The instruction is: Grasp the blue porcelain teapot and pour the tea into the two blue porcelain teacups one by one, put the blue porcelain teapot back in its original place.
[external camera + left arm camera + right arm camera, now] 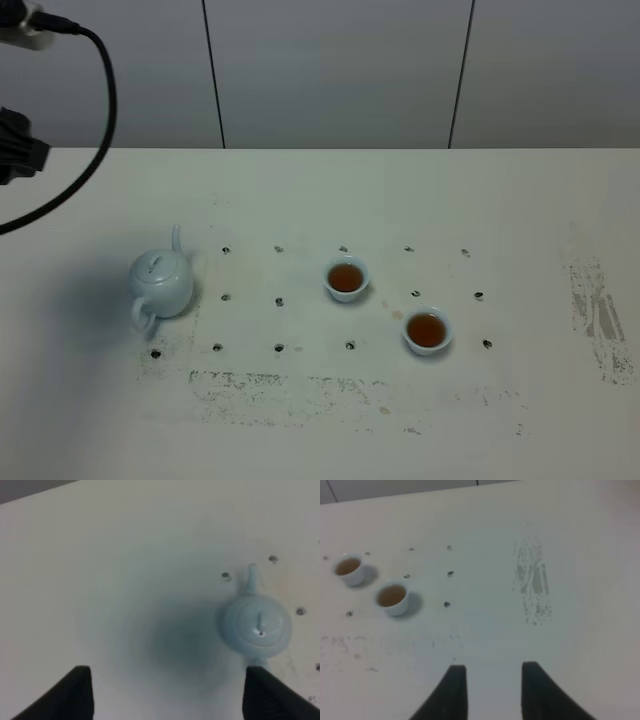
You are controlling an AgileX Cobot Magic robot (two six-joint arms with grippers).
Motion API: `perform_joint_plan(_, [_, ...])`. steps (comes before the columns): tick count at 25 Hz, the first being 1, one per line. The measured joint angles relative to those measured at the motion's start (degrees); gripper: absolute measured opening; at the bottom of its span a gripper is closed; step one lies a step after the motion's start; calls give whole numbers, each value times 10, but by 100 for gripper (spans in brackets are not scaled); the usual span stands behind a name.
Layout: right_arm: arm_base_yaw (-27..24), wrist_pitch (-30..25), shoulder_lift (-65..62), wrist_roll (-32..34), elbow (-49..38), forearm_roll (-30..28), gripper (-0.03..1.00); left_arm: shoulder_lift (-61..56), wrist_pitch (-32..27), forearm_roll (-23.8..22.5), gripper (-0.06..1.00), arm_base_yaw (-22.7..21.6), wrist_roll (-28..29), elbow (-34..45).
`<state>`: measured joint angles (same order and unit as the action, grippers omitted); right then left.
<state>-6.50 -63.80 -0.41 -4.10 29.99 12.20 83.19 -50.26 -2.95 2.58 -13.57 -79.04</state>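
Observation:
The blue porcelain teapot (160, 283) stands upright on the left of the table, lid on, spout pointing away and handle toward the front. It also shows in the left wrist view (257, 625). The two blue porcelain teacups (346, 278) (427, 331) stand right of it, each holding brown tea; the right wrist view shows them too (350, 569) (392, 597). My left gripper (170, 700) is wide open and empty, above the table and apart from the teapot. My right gripper (492, 680) is mostly shut and empty, well away from the cups.
The white table (320, 420) carries rows of small dark dots (279, 301) around the cups and teapot. A scuffed grey patch (598, 315) lies at the right. A black arm part with cable (20, 150) hangs at the far left. A grey panelled wall stands behind.

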Motion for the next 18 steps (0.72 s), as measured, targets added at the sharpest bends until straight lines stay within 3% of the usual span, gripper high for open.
perform_joint_plan(4, [10, 0, 0, 0, 0, 0, 28, 3, -27, 18, 68, -77, -49, -4])
perform_joint_plan(8, [30, 0, 0, 0, 0, 0, 28, 3, -32, 65, 68, -140, -77, -4])
perform_joint_plan(11, [36, 0, 0, 0, 0, 0, 28, 0, -47, 95, 68, -157, -93, -4])
perform_joint_plan(18, [39, 0, 0, 0, 0, 1, 28, -104, -74, 101, 68, -158, -96, -4])
